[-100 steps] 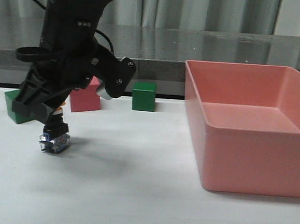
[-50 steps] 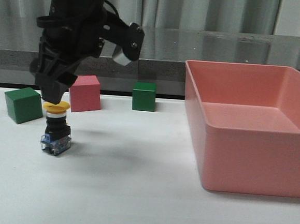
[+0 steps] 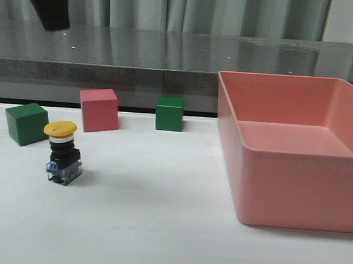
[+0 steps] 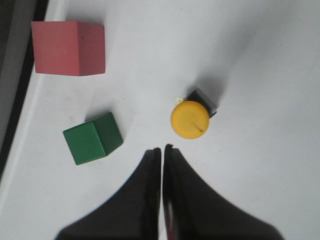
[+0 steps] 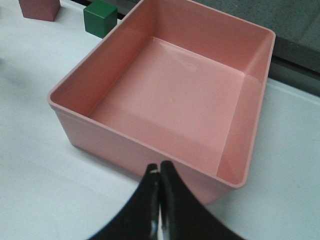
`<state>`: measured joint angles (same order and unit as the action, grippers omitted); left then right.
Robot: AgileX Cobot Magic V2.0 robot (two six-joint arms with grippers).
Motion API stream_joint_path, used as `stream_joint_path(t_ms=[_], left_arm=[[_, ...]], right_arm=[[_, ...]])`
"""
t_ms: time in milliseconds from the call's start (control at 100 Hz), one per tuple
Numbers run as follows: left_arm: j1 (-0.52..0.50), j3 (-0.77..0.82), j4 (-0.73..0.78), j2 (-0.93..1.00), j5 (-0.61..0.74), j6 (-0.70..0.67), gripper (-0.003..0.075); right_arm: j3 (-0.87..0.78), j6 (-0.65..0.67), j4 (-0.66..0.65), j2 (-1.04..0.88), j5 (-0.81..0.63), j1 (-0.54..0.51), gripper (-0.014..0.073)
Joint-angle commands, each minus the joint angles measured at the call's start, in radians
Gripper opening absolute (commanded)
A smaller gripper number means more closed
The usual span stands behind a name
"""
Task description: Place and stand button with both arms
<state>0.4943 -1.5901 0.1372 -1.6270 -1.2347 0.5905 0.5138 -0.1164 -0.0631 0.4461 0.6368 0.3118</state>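
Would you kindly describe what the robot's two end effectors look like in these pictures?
Both are plain black. The left end effector and the right end effector each have two broad fingers tapering to narrow tips. No cables or markings are visible in these pictures.

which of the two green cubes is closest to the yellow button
The green cube at the far left, just behind the button. The other green cube sits farther right, past the pink cube.

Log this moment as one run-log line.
button: upright on table, free | left gripper: shut, above button | right gripper: shut, beside pink bin
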Motion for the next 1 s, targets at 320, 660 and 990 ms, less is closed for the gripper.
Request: stream_joint_path(t_ms=[320,660,990], left_arm=[[-0.156,0.315,-0.241,0.472,0.452,-0.047,-0.0020],[-0.155,0.908,-0.243,0.963,0.813,-0.093,-0.0020],[-0.155,1.223,-0.258,1.338,0.909,-0.102,-0.0020]], right_arm=[[0.023,-0.002,-0.010,0.005,-0.069,-0.008,-0.0062],[0.023,-0.002,-0.010,0.005,-0.069,-0.008,-0.0062],[0.023,-0.002,-0.010,0.005,-0.069,-0.008,-0.0062]])
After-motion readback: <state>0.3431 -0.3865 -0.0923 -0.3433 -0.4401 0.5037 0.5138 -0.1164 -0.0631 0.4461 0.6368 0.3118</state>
